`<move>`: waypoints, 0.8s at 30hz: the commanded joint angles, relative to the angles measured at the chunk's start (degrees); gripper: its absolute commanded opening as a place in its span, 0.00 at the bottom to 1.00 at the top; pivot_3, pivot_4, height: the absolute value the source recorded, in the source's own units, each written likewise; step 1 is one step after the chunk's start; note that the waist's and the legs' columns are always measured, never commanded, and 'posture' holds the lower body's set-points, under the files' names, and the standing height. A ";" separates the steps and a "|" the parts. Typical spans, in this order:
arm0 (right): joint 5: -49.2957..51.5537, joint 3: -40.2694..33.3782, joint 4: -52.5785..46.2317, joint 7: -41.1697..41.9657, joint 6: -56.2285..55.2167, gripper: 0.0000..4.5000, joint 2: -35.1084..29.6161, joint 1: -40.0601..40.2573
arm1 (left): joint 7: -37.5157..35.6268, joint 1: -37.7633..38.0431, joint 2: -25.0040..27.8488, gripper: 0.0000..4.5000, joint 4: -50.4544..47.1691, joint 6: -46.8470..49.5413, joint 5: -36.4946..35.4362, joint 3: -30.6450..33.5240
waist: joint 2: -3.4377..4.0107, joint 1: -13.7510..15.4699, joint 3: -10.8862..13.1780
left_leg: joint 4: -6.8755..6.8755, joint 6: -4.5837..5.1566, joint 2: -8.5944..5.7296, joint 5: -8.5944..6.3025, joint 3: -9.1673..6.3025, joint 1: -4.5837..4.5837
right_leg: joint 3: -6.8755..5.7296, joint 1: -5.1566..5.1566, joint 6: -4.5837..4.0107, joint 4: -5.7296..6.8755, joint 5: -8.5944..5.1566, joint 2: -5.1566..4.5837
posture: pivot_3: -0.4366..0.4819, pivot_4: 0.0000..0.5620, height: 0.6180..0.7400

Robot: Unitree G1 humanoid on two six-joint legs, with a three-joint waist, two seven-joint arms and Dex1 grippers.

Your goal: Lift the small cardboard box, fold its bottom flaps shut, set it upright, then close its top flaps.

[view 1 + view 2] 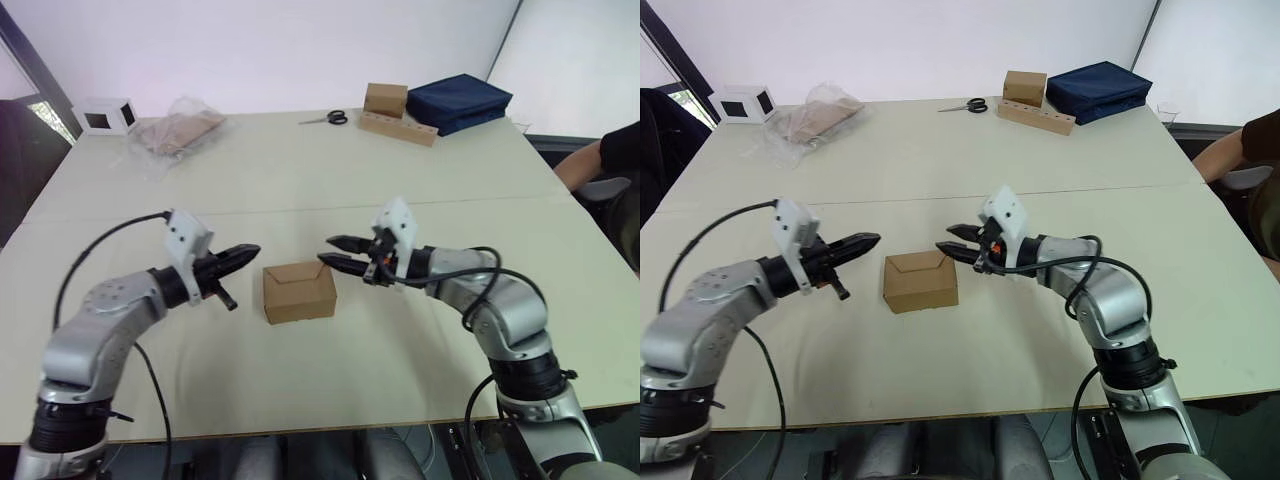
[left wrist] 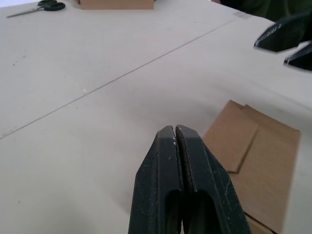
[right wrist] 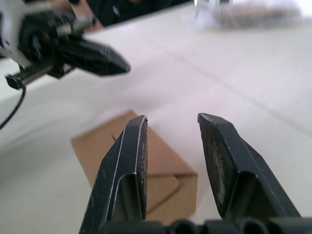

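The small cardboard box [image 1: 298,291] stands on the table [image 1: 300,190] between my two arms, its top flaps [image 2: 246,146] folded flat in an angled seam. My left gripper [image 1: 250,251] hovers just left of the box and slightly above it, fingers pressed shut and empty. On the other side my right gripper [image 1: 334,252] hangs near the box's upper right corner, open, with nothing between its fingers [image 3: 134,156]. Neither gripper touches the box.
At the back of the table lie scissors [image 1: 327,118], a brown block on a holed wooden strip [image 1: 395,115] and a dark blue bag [image 1: 458,100]. A white cube [image 1: 105,115] and a plastic-wrapped bundle [image 1: 178,130] sit far left. A person's arm [image 1: 590,160] shows at the right edge.
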 commanded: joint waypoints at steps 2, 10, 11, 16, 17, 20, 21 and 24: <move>6.29 -4.79 -8.43 0.21 3.99 0.37 -4.16 3.36 | -3.32 6.84 6.30 0.00 -3.65 4.03 -3.71 6.81 | 0.01 0.05 0.01 | -0.03 0.01 0.00 -0.01 0.00 0.00 | 0.00 0.00 0.00 -0.02 0.00 0.00 | 0.48 0.27 1.00; 12.25 -10.00 -15.38 1.35 9.02 0.37 -13.45 20.31 | -4.05 22.48 5.94 0.00 -10.97 7.18 -9.85 12.98 | -0.01 0.66 0.02 | -0.02 0.02 -0.02 -0.01 0.02 0.01 | -0.01 0.12 0.00 -0.13 0.00 -0.09 | 0.48 0.27 1.00; 12.32 -10.30 -15.64 1.49 8.87 0.37 -14.31 21.50 | -3.85 23.92 5.73 0.00 -11.32 7.28 -10.29 13.56 | -0.01 0.60 0.02 | -0.02 0.02 -0.02 -0.01 0.03 0.04 | -0.01 0.13 0.00 -0.13 0.00 -0.08 | 0.48 0.27 1.00; 12.65 -11.53 -14.48 3.05 7.78 0.37 -18.41 25.77 | -5.00 30.80 5.85 0.00 -12.66 6.07 -10.47 15.06 | -0.01 0.41 0.02 | -0.03 0.03 0.04 -0.02 0.05 0.11 | 0.00 0.16 -0.01 -0.10 -0.01 0.02 | 0.48 0.27 1.00; 12.60 -11.58 -14.23 3.30 7.57 0.37 -18.93 26.16 | -5.24 31.68 5.94 0.00 -12.63 5.51 -9.97 14.94 | -0.01 0.42 0.02 | -0.03 0.04 0.04 -0.02 0.06 0.11 | 0.01 0.16 -0.01 -0.11 -0.01 0.02 | 0.48 0.27 1.00; 12.05 -11.63 -13.15 4.16 6.43 0.37 -20.16 27.36 | -5.82 33.14 6.04 0.00 -12.77 3.77 -9.07 13.89 | -0.03 0.56 0.02 | -0.03 0.04 0.03 -0.02 0.07 0.11 | 0.01 0.18 -0.01 -0.13 -0.01 0.01 | 0.48 0.27 1.00; 11.64 -11.22 -13.03 4.89 5.89 0.37 -20.77 28.19 | -5.90 33.40 6.04 0.00 -12.84 3.18 -8.61 13.22 | -0.03 0.73 0.02 | -0.02 0.04 0.03 -0.02 0.06 0.11 | 0.01 0.20 -0.01 -0.13 -0.01 0.01 | 0.48 0.27 1.00; 11.34 -10.96 -12.87 5.67 4.64 0.37 -21.69 29.69 | -5.54 33.91 5.42 0.00 -12.73 2.12 -8.14 12.50 | -0.04 1.06 0.02 | -0.01 0.04 0.02 -0.02 0.07 0.11 | 0.01 0.22 -0.01 -0.15 -0.01 0.00 | 0.48 0.27 1.00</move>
